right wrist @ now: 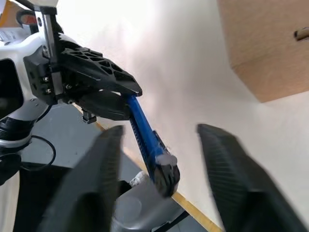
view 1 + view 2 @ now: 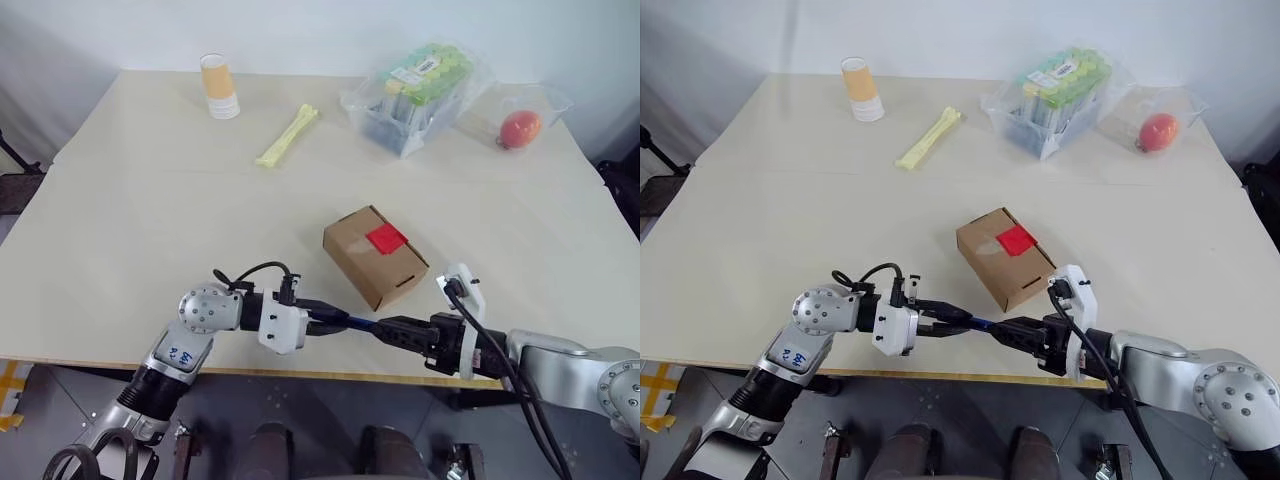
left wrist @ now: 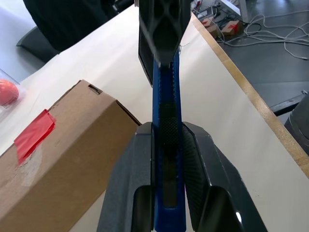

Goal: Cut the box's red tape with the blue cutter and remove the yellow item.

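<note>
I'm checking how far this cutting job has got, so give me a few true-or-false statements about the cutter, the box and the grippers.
1. The left gripper is shut on the blue cutter. True.
2. The red tape has been peeled off the box. False: it sits on the lid, and the box is closed.
3. The right gripper is clamped on the cutter. False: its fingers stand apart on either side of the cutter's end.
4. The box rests on the table, beyond the two grippers. True.
5. The cutter lies flat on the table. False: it is held in the air near the table's front edge.
</note>
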Available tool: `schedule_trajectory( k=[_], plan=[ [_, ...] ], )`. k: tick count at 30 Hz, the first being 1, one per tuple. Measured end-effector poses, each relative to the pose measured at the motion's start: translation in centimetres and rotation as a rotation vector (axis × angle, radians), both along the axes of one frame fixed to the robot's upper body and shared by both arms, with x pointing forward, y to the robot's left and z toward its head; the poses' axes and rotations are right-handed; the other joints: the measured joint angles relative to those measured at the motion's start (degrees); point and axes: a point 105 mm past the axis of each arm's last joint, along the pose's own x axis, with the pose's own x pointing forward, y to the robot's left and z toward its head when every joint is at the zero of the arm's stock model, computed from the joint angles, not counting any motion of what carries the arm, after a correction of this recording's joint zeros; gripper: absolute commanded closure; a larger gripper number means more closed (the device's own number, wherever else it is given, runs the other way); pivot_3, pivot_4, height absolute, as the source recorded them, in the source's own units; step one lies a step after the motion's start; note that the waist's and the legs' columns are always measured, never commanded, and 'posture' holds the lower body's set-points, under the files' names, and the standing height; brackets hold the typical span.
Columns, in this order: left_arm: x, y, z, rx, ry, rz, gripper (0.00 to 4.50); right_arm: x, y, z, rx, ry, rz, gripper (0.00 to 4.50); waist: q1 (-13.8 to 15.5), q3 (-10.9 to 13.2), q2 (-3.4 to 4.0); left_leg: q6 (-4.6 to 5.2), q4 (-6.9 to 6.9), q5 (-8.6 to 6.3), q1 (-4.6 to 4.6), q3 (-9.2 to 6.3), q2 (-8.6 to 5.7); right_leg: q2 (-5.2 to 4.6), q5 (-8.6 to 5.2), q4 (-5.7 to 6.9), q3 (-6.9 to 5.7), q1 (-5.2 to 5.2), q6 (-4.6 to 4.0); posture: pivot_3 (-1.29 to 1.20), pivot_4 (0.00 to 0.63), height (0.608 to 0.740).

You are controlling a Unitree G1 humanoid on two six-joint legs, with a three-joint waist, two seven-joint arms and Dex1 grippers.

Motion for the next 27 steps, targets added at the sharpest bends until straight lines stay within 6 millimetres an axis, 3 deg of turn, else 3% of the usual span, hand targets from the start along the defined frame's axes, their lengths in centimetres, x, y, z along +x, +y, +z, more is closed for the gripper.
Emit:
schedule_trajectory(
  k=[3, 11, 16, 17, 20, 24, 27],
  plan=[
    [0.2, 0.1, -0.4, 0.006, 0.015, 0.013, 4.02, -0.3, 0.5, 0.3, 0.025, -0.004, 0.031, 4.33, 0.0, 0.0, 0.0, 0.0, 0.0, 0.0, 0.0, 0.0, 0.0, 0.01, 0.0, 0.01, 0.0, 0.0, 0.0, 0.0, 0.15, 0.74],
    [0.4, 0.0, -0.5, 0.007, 0.024, 0.023, 4.02, -0.2, 0.4, 0.2, 0.034, 0.005, 0.032, 4.36, 0.0, 0.0, 0.0, 0.0, 0.0, 0.0, 0.0, 0.0, 0.0, 0.0, 0.0, 0.0, 0.0, 0.0, 0.0, 0.0, 0.15, 0.74],
    [-0.2, -0.1, 0.2, -0.055, 0.12, 0.032, 2.49, -0.4, 0.6, 0.4, 0.064, -0.001, 0.064, 4.36, -0.1, 0.0, 0.0, 0.0, 0.0, 0.0, -0.02, -0.01, 0.01, 0.0, 0.0, 0.0, 0.0, -0.01, 0.0, 0.0, 0.15, 0.74],
    [-0.5, 0.3, 0.7, -0.084, 0.183, 0.045, 2.27, -0.6, 0.6, 0.9, 0.078, -0.014, 0.089, 4.36, -0.1, 0.0, 0.0, 0.0, -0.01, 0.0, -0.03, -0.03, 0.02, 0.0, 0.0, 0.02, 0.0, -0.02, 0.0, 0.0, 0.15, 0.74],
    [-0.2, 2.9, 1.8, -0.135, 0.397, 0.135, 2.27, -1.6, -0.4, 2.5, 0.076, -0.066, 0.145, 4.36, -0.3, 0.0, 0.02, 0.0, -0.04, 0.0, -0.02, -0.08, 0.05, 0.03, 0.0, 0.05, 0.0, -0.02, 0.0, 0.0, 0.15, 0.74],
    [2.2, 9.3, 3.9, -0.247, 0.689, 0.381, 2.27, -3.2, -3.2, 4.1, -0.031, -0.104, 0.183, 4.36, -0.4, 0.0, 0.0, 0.02, -0.04, -0.01, 0.04, -0.09, 0.05, 0.05, 0.0, -0.01, -0.01, 0.05, 0.0, 0.0, 0.15, 0.74],
    [3.2, 11.3, 4.6, -0.321, 0.778, 0.441, 2.87, -3.4, -5.1, 5.8, -0.103, -0.155, 0.172, 4.36, 0.0, 0.0, -0.01, 0.09, -0.04, -0.06, 0.02, -0.02, -0.03, 0.0, 0.0, -0.07, 0.05, 0.06, 0.0, 0.0, 0.15, 0.74]
  ],
)
